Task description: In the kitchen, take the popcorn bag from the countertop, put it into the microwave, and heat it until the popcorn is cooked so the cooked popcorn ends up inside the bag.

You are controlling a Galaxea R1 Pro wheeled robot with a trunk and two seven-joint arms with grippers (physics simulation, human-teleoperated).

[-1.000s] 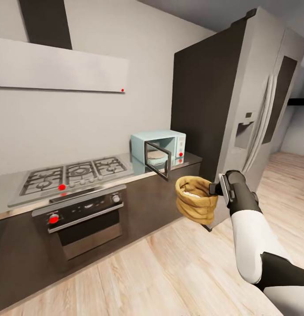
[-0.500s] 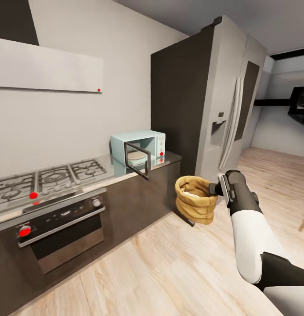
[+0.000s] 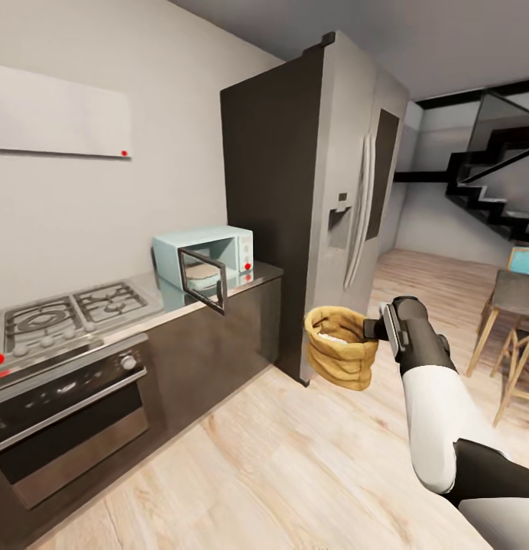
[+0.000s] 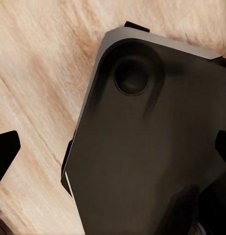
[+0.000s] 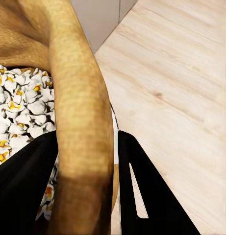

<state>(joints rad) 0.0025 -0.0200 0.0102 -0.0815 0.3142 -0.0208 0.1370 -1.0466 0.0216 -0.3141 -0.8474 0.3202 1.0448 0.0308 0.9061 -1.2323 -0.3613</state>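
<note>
So right now my right gripper [image 3: 369, 329] is pinched onto the rolled rim of the popcorn bag [image 3: 339, 358], which hangs out in front of me over the wood floor [image 3: 295, 473], a bit right of centre in the head view. In the right wrist view one finger [image 5: 24, 191] is inside the bag [image 5: 76, 122] against the kernels and the other is outside, with the paper wall squeezed between them. The popcorn [image 5: 22, 110] in there looks white and puffy, so I'd guess it's popped.

The microwave [image 3: 206, 262] is over at the left-middle of the frame on the countertop [image 3: 169, 302], door swung open, well apart from the bag. The fridge [image 3: 318, 198] stands between.

Handling-wise: I'd call this thing light and floppy. It's soft wrinkled paper, so the wall buckles if squeezed mid-side, and tilting it would spill the contents. The rim is the stiffest bit, so that's where I'd hold, keeping the mouth up.

My left gripper [image 4: 5, 156]: two dark fingertips, one at the frame's left edge and one at its right, with a dark part of my own body between them. It's spread wide.
</note>
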